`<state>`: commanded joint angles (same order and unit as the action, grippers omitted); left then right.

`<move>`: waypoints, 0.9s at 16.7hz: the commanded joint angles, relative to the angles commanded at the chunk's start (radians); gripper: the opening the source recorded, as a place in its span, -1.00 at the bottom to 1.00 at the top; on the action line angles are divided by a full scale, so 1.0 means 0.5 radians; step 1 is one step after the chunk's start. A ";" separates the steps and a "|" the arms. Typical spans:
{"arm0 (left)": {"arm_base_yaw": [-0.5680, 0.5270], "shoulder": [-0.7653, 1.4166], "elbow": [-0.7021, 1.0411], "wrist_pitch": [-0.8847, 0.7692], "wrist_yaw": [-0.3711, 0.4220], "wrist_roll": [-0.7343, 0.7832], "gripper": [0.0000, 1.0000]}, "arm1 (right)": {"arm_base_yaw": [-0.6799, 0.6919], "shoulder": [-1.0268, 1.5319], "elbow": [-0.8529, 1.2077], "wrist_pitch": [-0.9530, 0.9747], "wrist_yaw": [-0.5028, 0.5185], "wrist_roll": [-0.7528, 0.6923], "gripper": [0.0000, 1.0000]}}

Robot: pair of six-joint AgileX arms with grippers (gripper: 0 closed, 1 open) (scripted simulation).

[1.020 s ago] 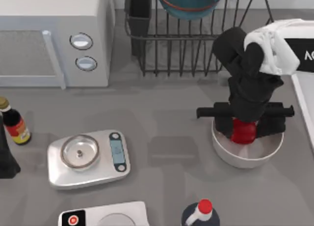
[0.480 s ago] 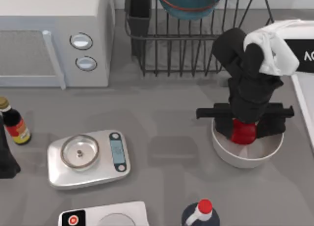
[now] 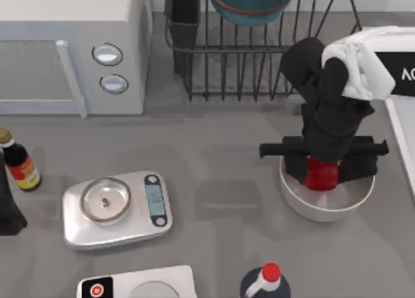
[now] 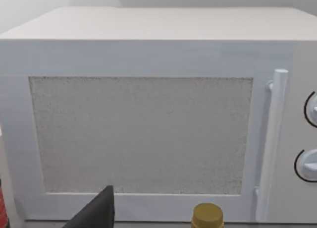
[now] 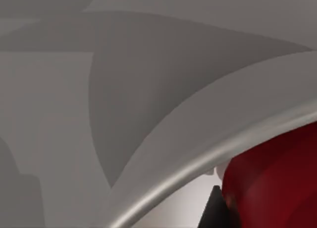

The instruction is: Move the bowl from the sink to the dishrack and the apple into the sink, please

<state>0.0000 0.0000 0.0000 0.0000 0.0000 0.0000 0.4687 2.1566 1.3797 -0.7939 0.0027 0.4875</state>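
Red apple (image 3: 321,173) sits in the white bowl (image 3: 327,210), right gripper (image 3: 322,171) clamped around it from above. Teal bowl is in the dishrack (image 3: 259,52). Left wrist view faces the microwave (image 4: 148,114); left jaw tip seen at the bottom edge.

You have a glossy red rounded apple (image 3: 321,174) in a plain white bowl (image 3: 327,204), a teal-blue bowl with red-orange line (image 3: 251,3) in a dark wire dishrack (image 3: 259,48), all on a grey table (image 3: 220,155).
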 joint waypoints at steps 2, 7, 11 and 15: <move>0.000 0.000 0.000 0.000 0.000 0.000 1.00 | 0.000 0.000 0.000 0.000 0.000 0.000 -1.00; 0.000 0.000 0.000 0.000 0.000 0.000 1.00 | 0.023 -0.256 0.106 -0.272 0.018 0.011 -1.00; 0.000 0.000 0.000 0.000 0.000 0.000 1.00 | 0.023 -0.340 0.356 -0.639 0.016 0.005 -1.00; 0.000 0.000 0.000 0.000 0.000 0.000 1.00 | 0.017 -0.415 0.525 -0.855 0.016 0.001 -1.00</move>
<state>0.0000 0.0000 0.0000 0.0000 0.0000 0.0000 0.4774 1.9491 1.6422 -1.2215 0.0109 0.4878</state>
